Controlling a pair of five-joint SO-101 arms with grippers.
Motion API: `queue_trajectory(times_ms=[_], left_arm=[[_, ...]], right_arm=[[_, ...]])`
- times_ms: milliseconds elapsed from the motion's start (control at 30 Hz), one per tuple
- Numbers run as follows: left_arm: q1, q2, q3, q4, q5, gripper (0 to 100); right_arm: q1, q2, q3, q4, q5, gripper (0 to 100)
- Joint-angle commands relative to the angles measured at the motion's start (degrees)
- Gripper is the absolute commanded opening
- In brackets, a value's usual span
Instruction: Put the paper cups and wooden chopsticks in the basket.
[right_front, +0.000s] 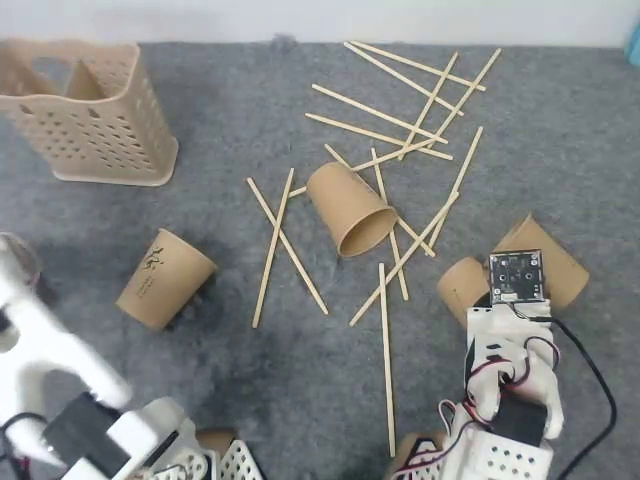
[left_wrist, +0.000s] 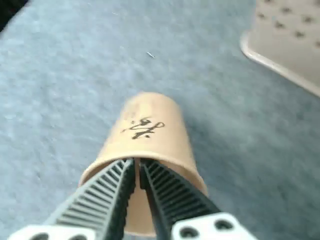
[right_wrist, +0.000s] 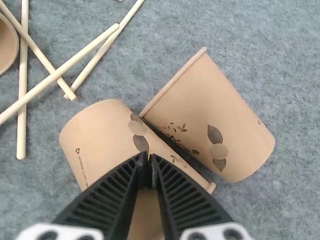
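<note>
The basket (right_front: 95, 130) stands in the far left corner of the counter (right_front: 560, 120). It is stiff tan plastic with perforated walls and a divider inside. Nothing is in it yet.

The left cup (right_front: 165, 278) lies on its side near the left edge, well short of the basket. It is thin brown paper with a dark printed mark. The left gripper (left_wrist: 136, 167) hovers just over it, its ribbed black fingers (left_wrist: 110, 190) pressed together on nothing. To grip well, they should probably spread first, then pinch the cup's wall lightly. Paper this thin would likely crush under a hard squeeze, and a tapered cup tends to roll in a curve if nudged.

The chopsticks (right_front: 272, 250) are slim, pale wooden sticks. They lie scattered and crossed over the middle and far part of the counter, flat on the grey felt-like cover. They look hard to pinch without being lifted at one end.

The middle cup (right_front: 350, 208) lies among them, its mouth toward the near edge.

Near the right edge two cups lie side by side and touching: the inner cup (right_wrist: 105, 140) and the outer cup (right_wrist: 215, 125), both with leaf prints. The right gripper (right_wrist: 148, 162) hangs over the inner cup, its fingers closed and empty. It should open wide and close across the inner cup alone, so the outer one is not pushed away.
</note>
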Motion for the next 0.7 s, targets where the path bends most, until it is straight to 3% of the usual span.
queue_trajectory(times_ms=[0,200,400,500,667], left_arm=[[-1.1,-0.2,-3.0,-4.9,-0.5,1],[-0.8,7.6,-3.6,-18.5,-0.4,1],[-1.1,22.7,-14.3,-18.9,-0.6,1],[-1.1,25.0,-19.2,-15.9,-0.4,1],[0.5,20.4,-27.2,-0.7,-0.3,1]], right_arm=[[-0.6,0.3,0.6,0.7,0.7,0.9],[-0.5,0.3,0.6,0.7,0.7,0.9],[-0.9,0.3,1.5,0.7,4.2,0.9],[-0.9,0.3,1.6,0.7,4.2,0.9],[-2.9,0.3,2.0,0.7,4.5,0.9]])
